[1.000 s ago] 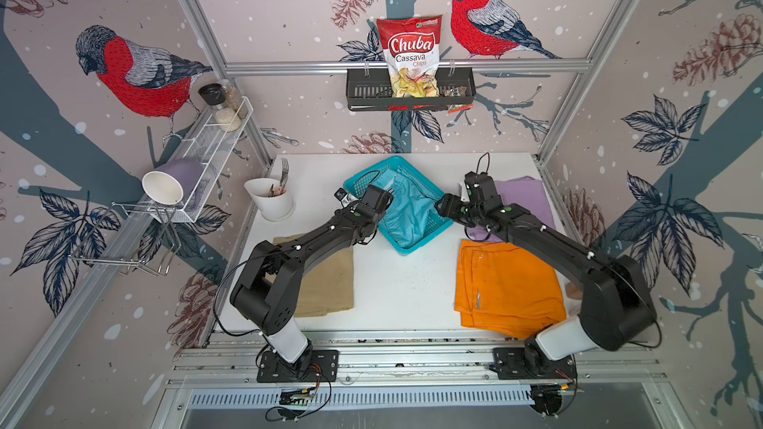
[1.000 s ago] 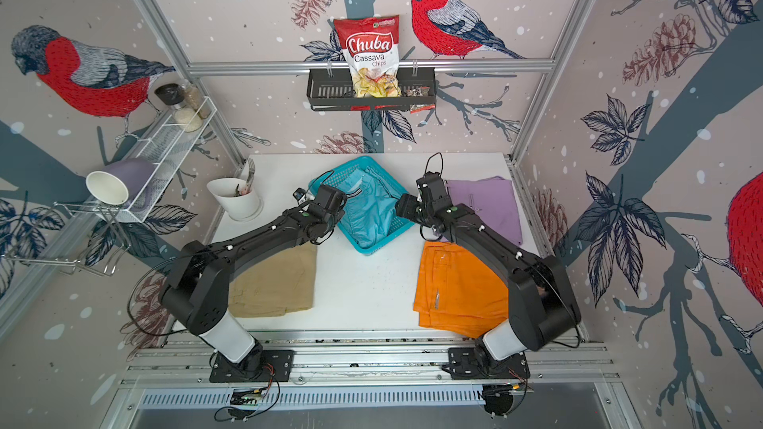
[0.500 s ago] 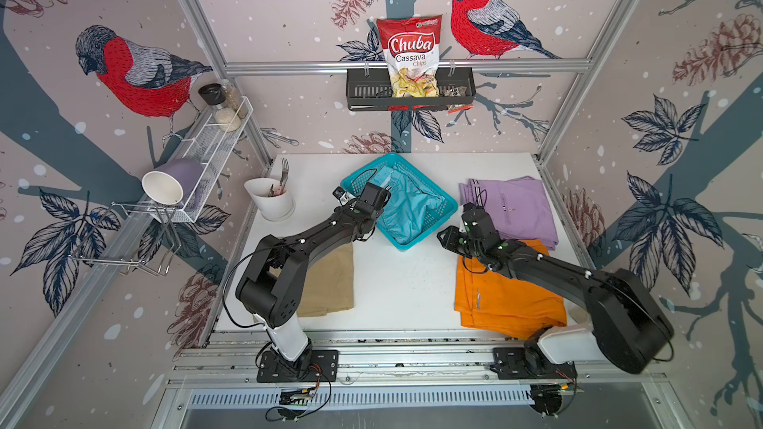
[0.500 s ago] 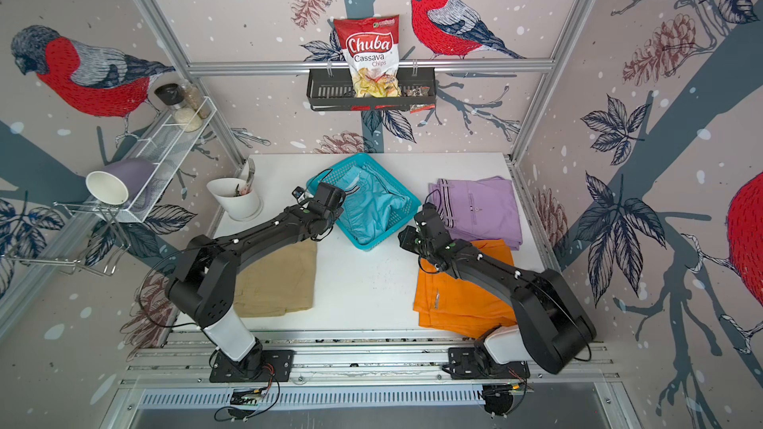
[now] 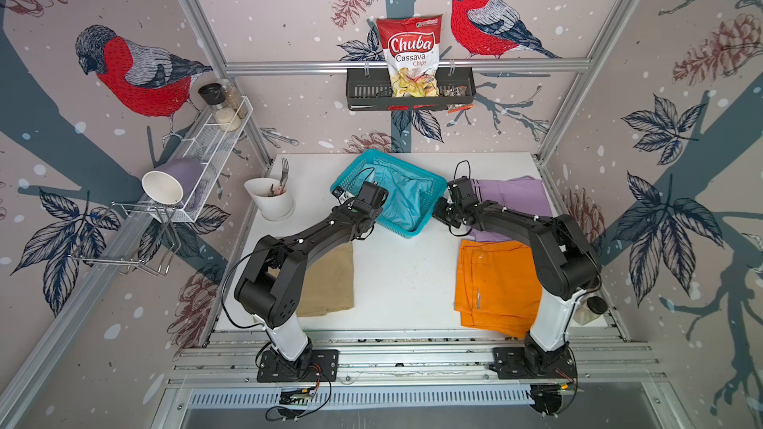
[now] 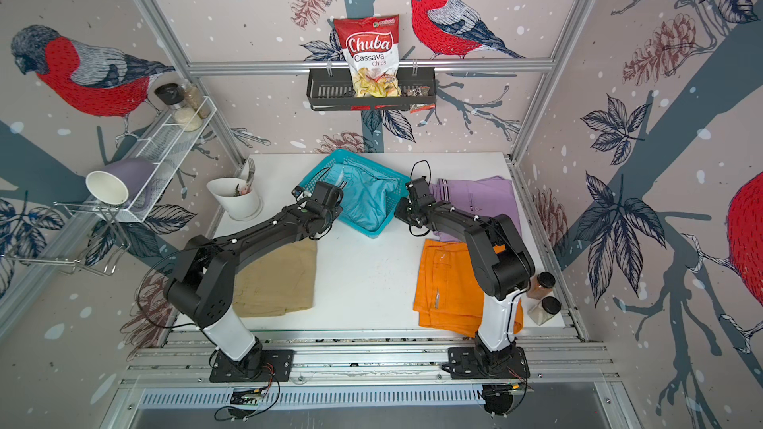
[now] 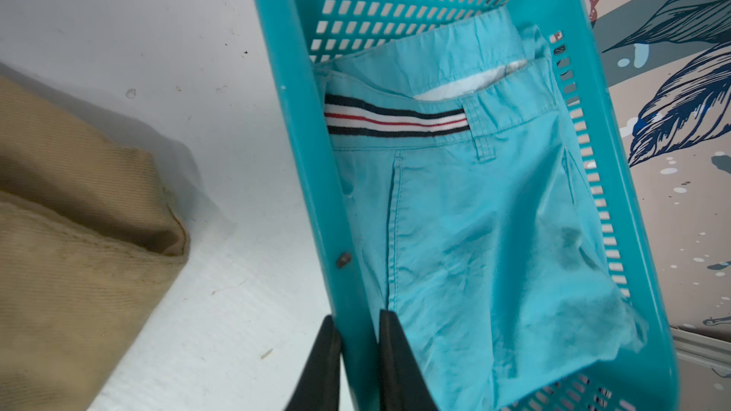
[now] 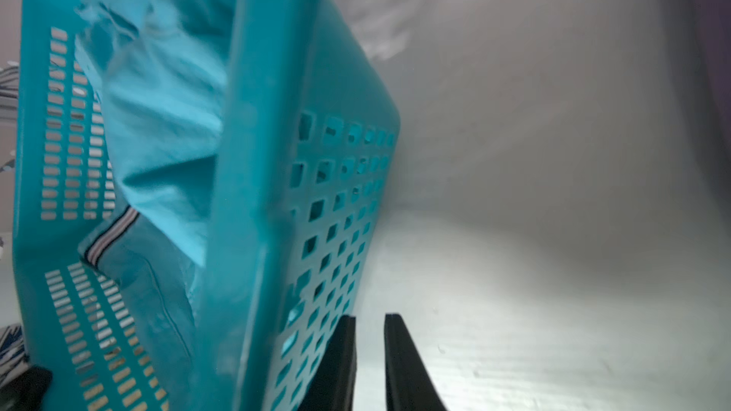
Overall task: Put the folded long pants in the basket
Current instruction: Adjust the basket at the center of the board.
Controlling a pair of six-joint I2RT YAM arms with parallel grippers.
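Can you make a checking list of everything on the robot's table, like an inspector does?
Surface: white table, a few small specks.
Job's things: light blue pants in the teal basket; lilac pants, orange pants and beige pants lie folded on the table.
Clutter: white cup of forks; spice bottles at the table's edge.
Grippers: left gripper pinches the basket's rim; right gripper nearly shut on nothing, beside the basket's outer wall.
Cables: black cable loop above the right wrist; nothing seen snagged.
Surroundings: chips bag in a black tray, white wire rack, bird wallpaper.
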